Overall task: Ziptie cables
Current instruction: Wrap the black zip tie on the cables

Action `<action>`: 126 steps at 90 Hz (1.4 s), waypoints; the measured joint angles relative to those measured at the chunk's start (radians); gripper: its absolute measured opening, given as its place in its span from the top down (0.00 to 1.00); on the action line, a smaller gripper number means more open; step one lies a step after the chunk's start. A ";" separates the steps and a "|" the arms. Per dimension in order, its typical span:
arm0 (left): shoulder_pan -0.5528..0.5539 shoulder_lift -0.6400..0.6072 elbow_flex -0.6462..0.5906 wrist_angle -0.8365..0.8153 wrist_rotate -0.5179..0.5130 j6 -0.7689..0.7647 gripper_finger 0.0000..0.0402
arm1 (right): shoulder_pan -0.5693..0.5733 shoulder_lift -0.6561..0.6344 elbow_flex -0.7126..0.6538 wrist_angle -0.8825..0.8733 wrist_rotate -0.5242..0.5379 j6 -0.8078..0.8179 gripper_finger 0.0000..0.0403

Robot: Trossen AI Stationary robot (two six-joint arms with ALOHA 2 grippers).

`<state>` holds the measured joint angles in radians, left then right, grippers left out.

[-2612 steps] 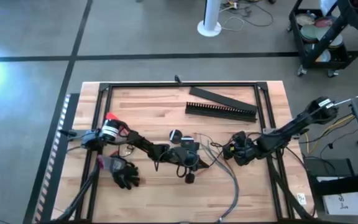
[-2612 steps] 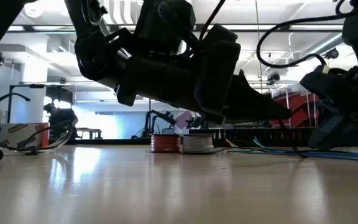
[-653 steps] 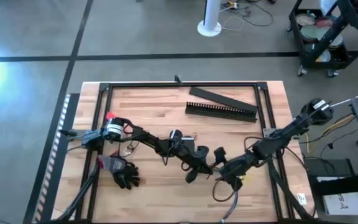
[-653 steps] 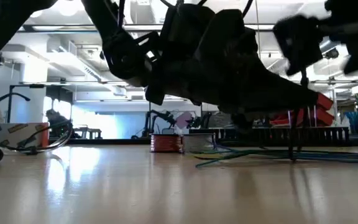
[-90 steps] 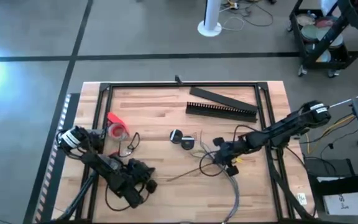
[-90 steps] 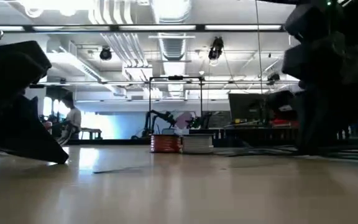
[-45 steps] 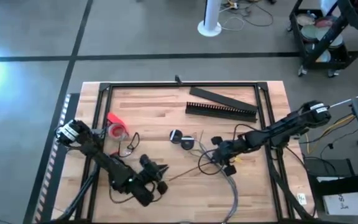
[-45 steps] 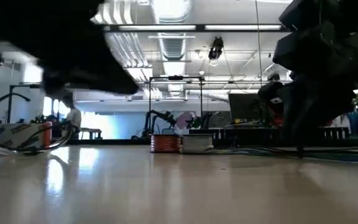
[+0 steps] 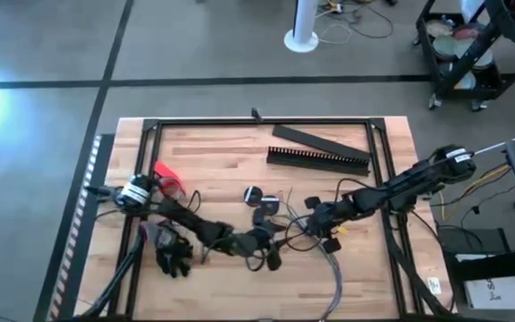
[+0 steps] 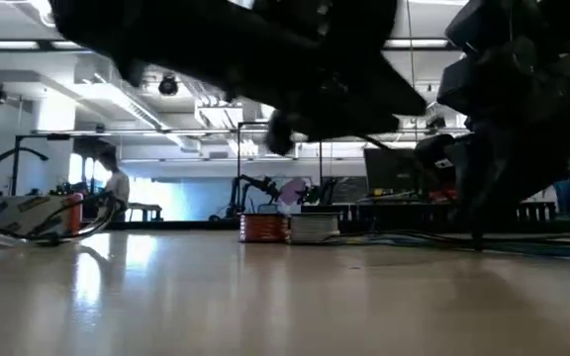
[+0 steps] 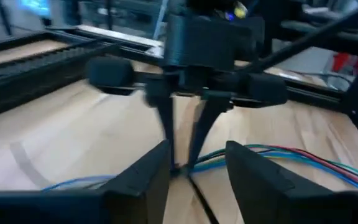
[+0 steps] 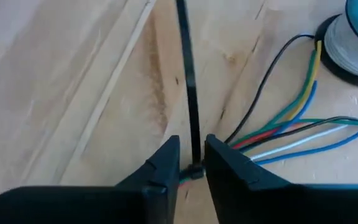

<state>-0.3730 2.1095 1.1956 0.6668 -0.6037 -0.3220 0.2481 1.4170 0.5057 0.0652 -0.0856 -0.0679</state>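
The ziptie [image 12: 188, 81] is a thin black strip slanting up off the wood. One end of it stands between the fingers of my right gripper [image 12: 191, 154], which is shut on it near the table's middle [image 9: 308, 224]. The cables, thin coloured wires [image 12: 278, 127], lie on the table beside that end, and a grey cord [image 9: 333, 279] trails toward the near edge. My left gripper [image 11: 196, 155] is open just left of the right one [image 9: 274, 239]. It faces the right gripper, with the wires [image 11: 272, 155] in front of it. My right gripper pinches the ziptie at its one end [image 12: 195, 163] between its two fingers. The fingers [image 11: 166, 127] point down at the table from above. The rest of the strip rises off the wood, running away from the fingers; the coloured wires meet the same spot.
A red tape roll [image 9: 164, 179] and a black glove [image 9: 174, 259] lie at the left. Small black discs [image 9: 258, 197] sit mid-table. A comb-toothed duct [image 9: 318, 159] and a flat black bar [image 9: 306, 139] lie at the far side. A black frame [image 9: 257, 122] rims the table.
My left gripper has swung from the table's near left corner toward the right, over to the right gripper and the cables. The glove it covered now shows.
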 joint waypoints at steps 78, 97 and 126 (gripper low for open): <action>0.044 0.156 0.263 -0.406 0.053 -0.193 0.83 | 0.000 0.001 -0.020 0.000 0.000 -0.007 0.90; 0.044 0.156 0.259 -0.406 0.053 -0.174 0.98 | 0.000 0.031 -0.020 0.021 -0.001 0.004 0.91; 0.020 0.154 0.259 -0.431 0.048 -0.158 1.00 | 0.000 0.075 -0.016 0.059 -0.003 0.015 0.96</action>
<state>-0.3534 2.2636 1.4544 0.2356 -0.5552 -0.4803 0.2481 1.4923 0.4894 0.1240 -0.0886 -0.0528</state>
